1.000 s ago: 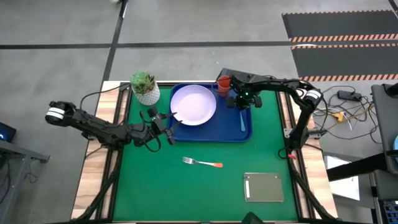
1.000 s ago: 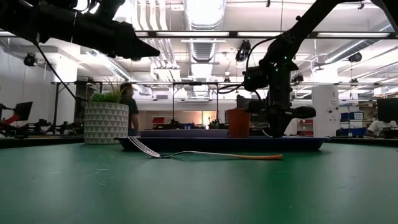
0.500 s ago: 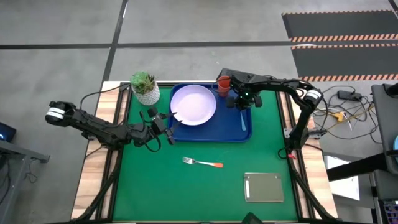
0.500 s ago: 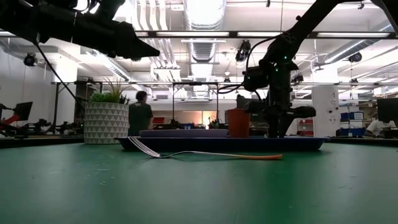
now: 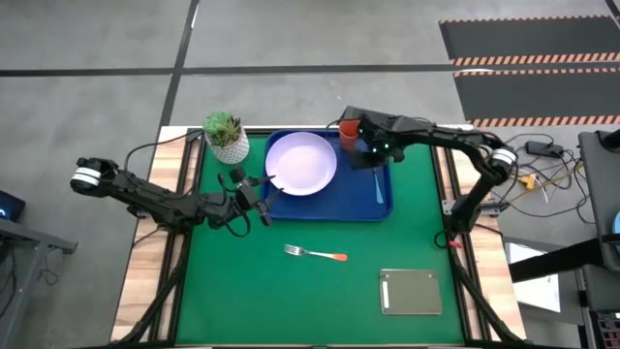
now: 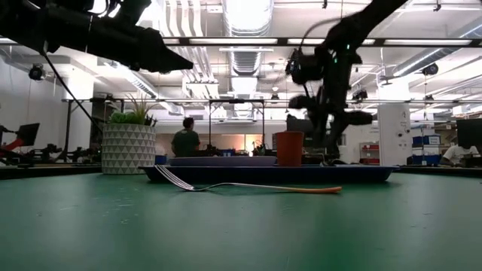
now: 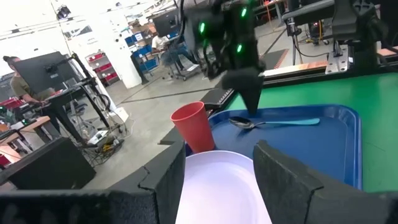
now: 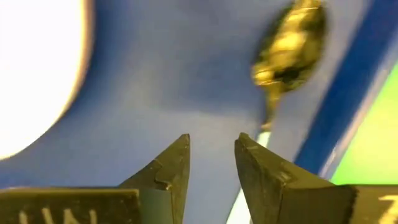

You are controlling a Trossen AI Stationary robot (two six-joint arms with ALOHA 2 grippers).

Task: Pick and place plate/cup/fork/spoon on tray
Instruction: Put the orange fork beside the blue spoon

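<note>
- Green matting covers the counter (image 5: 242,301), which stands in a wide workshop of desks and racks; a person stands far off in the low view.
- On the counter's far half lies the tray (image 5: 320,206), already carrying the plate (image 5: 301,162), the cup (image 5: 349,130) at its far rim and the spoon (image 5: 378,189) along its right side.
- Over the tray, just beside the cup and above the spoon's bowl, hangs the right claw (image 5: 373,160), its fingers apart and gripping nothing.
- At the tray's near-left corner waits the left claw (image 5: 263,187), fingers partly open and empty, aimed at the plate.
- Only the fork (image 5: 317,254) remains off the tray: it lies on the matting well nearer the front, long axis across the counter, tines left, orange handle right.
- By my reading the left claw is somewhat nearer the tines, while the handle points toward the right arm's side.
</note>
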